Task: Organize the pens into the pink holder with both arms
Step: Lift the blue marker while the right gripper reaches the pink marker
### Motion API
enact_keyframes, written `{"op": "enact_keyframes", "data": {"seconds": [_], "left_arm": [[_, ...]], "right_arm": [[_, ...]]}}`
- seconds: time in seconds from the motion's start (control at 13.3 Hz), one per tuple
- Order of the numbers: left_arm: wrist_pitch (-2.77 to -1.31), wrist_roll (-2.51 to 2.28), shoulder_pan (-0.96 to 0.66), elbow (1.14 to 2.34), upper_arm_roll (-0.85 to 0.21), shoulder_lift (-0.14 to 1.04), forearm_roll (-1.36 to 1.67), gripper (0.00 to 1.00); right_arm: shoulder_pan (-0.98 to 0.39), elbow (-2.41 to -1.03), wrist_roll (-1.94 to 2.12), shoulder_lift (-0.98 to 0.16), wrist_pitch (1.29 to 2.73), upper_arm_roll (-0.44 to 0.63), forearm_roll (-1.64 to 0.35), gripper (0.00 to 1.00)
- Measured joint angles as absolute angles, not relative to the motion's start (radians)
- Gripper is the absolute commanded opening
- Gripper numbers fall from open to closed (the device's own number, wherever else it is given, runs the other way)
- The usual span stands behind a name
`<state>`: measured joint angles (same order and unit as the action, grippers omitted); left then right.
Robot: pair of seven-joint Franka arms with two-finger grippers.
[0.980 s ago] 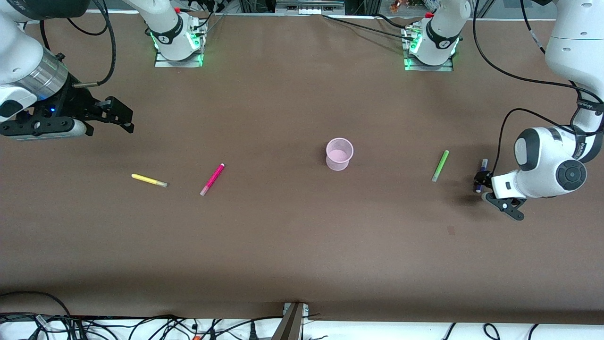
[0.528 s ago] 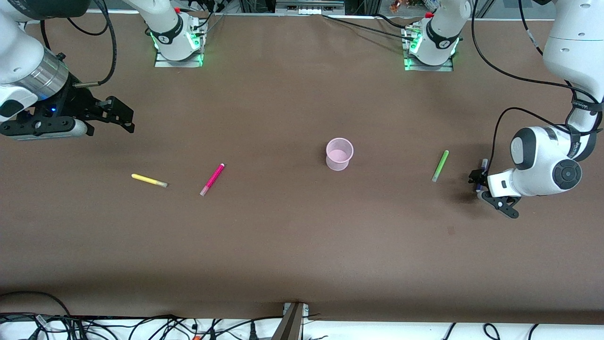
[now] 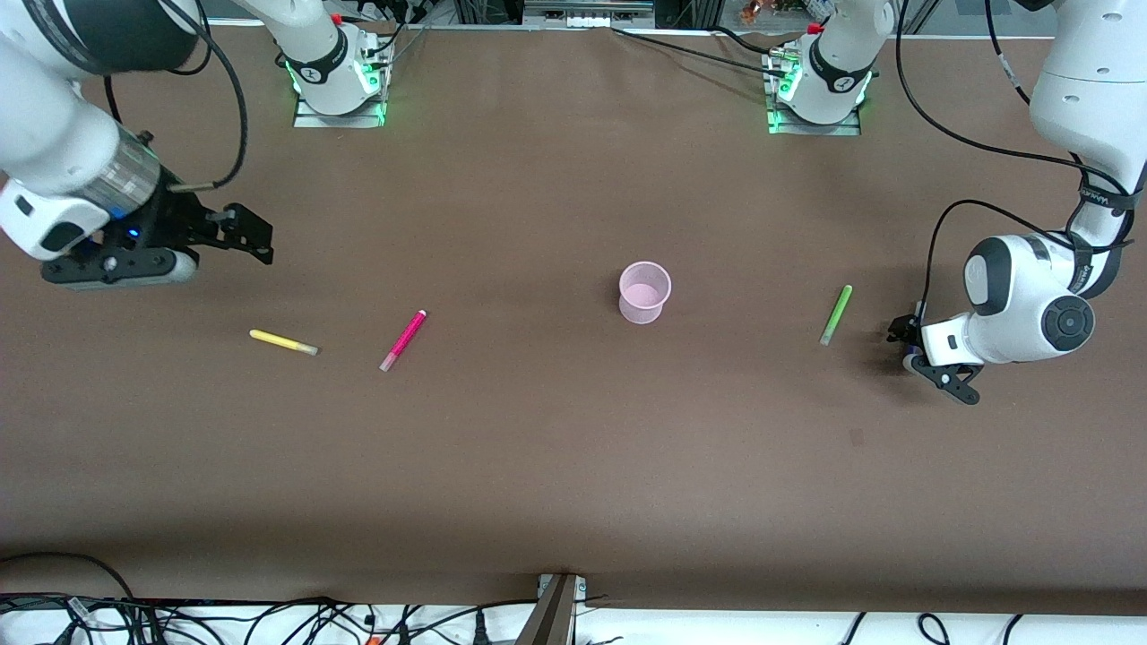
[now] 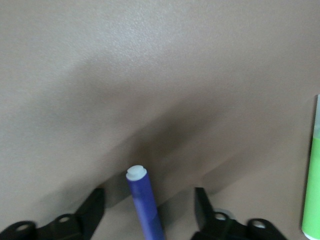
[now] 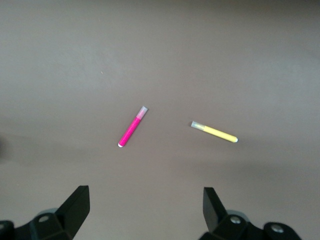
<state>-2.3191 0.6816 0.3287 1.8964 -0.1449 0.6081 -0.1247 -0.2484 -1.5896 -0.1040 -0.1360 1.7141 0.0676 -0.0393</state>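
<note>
At the cup's (image 3: 644,291) three o'clock, left gripper (image 4: 145,210) straddles the purple pen (image 4: 145,205), jaws open — off-centre closing could roll it; right gripper (image 5: 145,207) is moving, open.

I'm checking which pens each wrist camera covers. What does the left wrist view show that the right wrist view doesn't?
Only the left wrist view shows the dark purple pen lying between the open left gripper's fingers, with the light green pen beside it. Only the right wrist view shows the magenta pink pen and the yellow pen, both untouched, with the open right gripper in the air over the table. Both show brown table; neither shows the pink holder.
</note>
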Motion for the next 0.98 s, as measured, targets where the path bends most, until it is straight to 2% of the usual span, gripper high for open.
{"op": "enact_keyframes", "data": {"seconds": [0.3, 0.68, 0.83, 0.98], "left_arm": [[-2.319, 0.691, 0.330, 1.897, -0.145, 0.600, -0.125, 0.00], [-2.301, 0.693, 0.329, 1.890, -0.148, 0.598, -0.125, 0.00], [-2.210, 0.693, 0.327, 1.834, -0.153, 0.590, -0.125, 0.00], [-2.054, 0.693, 0.326, 1.725, -0.164, 0.576, -0.124, 0.00]], "right_arm": [[-0.286, -1.582, -0.106, -0.245, 1.740, 0.066, 0.058, 1.00], [-0.311, -1.565, -0.106, -0.262, 1.740, 0.066, 0.062, 1.00], [-0.318, -1.567, -0.082, -0.278, 1.732, 0.066, 0.063, 1.00], [-0.319, -1.568, -0.052, -0.307, 1.735, 0.067, 0.060, 1.00]]}}
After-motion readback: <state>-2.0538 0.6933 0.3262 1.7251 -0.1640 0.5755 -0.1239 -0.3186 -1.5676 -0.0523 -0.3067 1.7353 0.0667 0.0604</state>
